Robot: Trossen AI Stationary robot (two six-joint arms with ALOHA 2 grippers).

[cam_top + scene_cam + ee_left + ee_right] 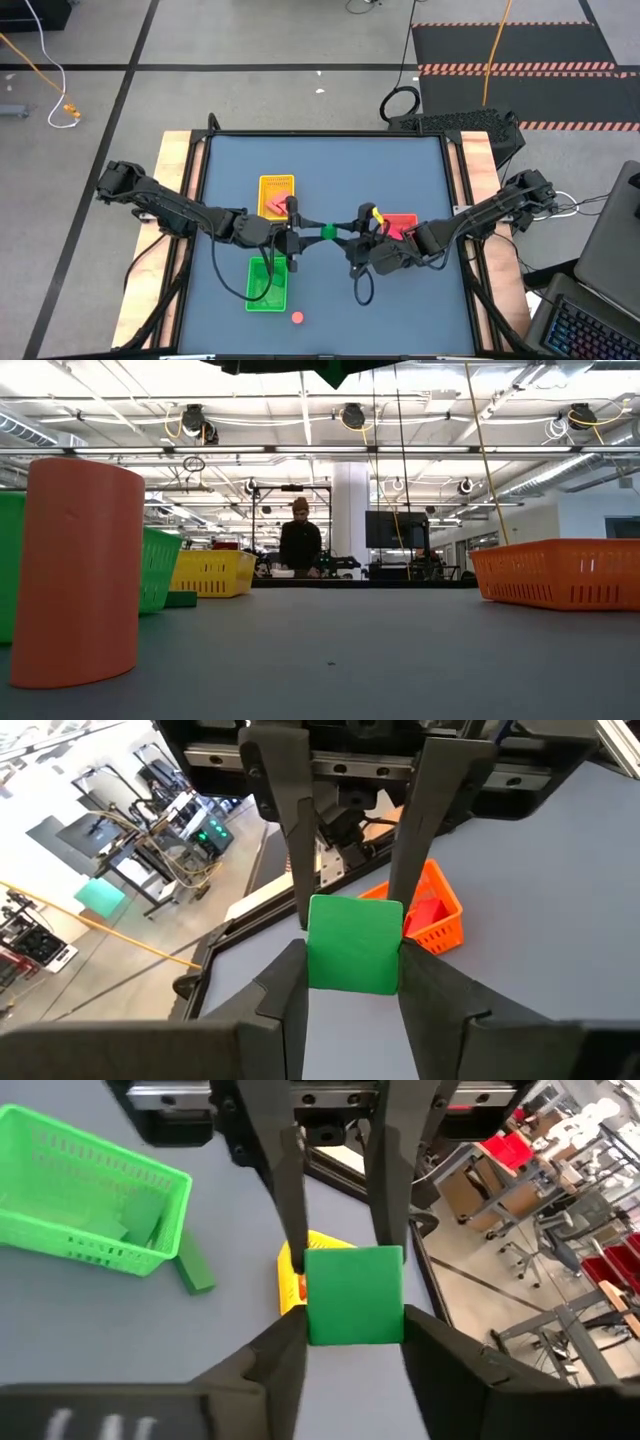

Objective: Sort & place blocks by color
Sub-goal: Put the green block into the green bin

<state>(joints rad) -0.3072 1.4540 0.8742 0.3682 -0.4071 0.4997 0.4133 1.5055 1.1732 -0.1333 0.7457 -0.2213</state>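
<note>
Sorting looks partly done, judging by how things lie. Mid-table, the left gripper (352, 975) and the right gripper (355, 1330) meet nose to nose around one green block (327, 232), held clear of the table (400, 300) between them. The left gripper is clenched on it, its fingers (290, 990) pressed against the block's two sides. The right gripper flanks the same block from the opposite end, but whether it is gripping or merely alongside I cannot tell. The green tray (252, 300) sits just to the near side of the left gripper, toward the table's front edge, and holds at least one green piece (140, 1225). The yellow tray (277, 180) lies just beyond the left gripper and holds salmon-pink pieces (276, 206). The red tray (408, 217) is close beside the right gripper, on its far side, with a red piece (428, 910) inside. Still loose are a green bar (192, 1268) lying on the table against the green tray's outer wall, and a round salmon piece (298, 318) standing nearer the front edge, a little past the green tray from the left gripper. My judgement is that most of the work is finished. The held block must reach the green tray, then the bar, then the round piece goes with its own colour.
</note>
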